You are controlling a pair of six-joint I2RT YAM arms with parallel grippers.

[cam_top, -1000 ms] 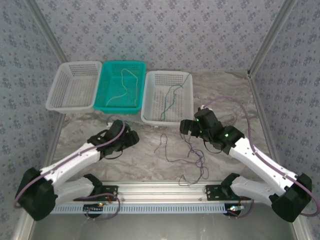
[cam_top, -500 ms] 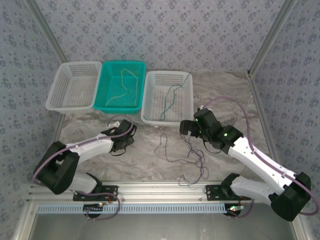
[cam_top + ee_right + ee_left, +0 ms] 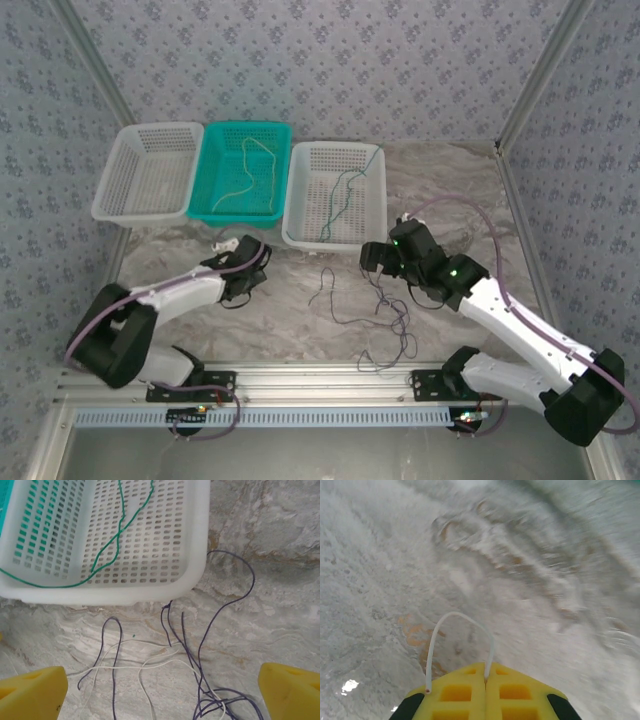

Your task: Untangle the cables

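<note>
Yellow fingers [image 3: 455, 695] of the left gripper [image 3: 486, 667] are pressed together, pinching a thin whitish-cream cable [image 3: 454, 614]. The cable rises from between them in a narrow arch and comes back down at the outer edge of one finger. Beneath it lies a marbled grey-and-white tabletop [image 3: 545, 580], blurred in the left wrist view.

From above, the left gripper [image 3: 232, 247] sits low over the tabletop [image 3: 280, 320], just in front of a teal perforated plastic basket [image 3: 230, 218]. A pale cream cable [image 3: 250, 165] lies loosely curled inside that basket. A white perforated plastic basket [image 3: 110, 190] stands touching its left side. A second white perforated basket [image 3: 292, 200] stands on its right, with a thin green cable [image 3: 338, 205] draped across its floor.

The right gripper [image 3: 372, 255] hovers just in front of this second white basket, near its front right corner. In the right wrist view, the right gripper [image 3: 160, 695] has its two yellow fingers [image 3: 30, 690] spread wide apart, holding nothing.

Between those fingers, on the tabletop, lie several thin dark grey-purple cables [image 3: 199, 660]. They loop and cross one another, and a white cable [image 3: 150, 665] threads through them. Their far ends reach the front wall of the second white basket [image 3: 200, 540], where the green cable [image 3: 117, 540] lies inside. From above, the dark grey-purple cables [image 3: 398, 322] gather into a knot in front of the right arm, with looser strands trailing left.
</note>
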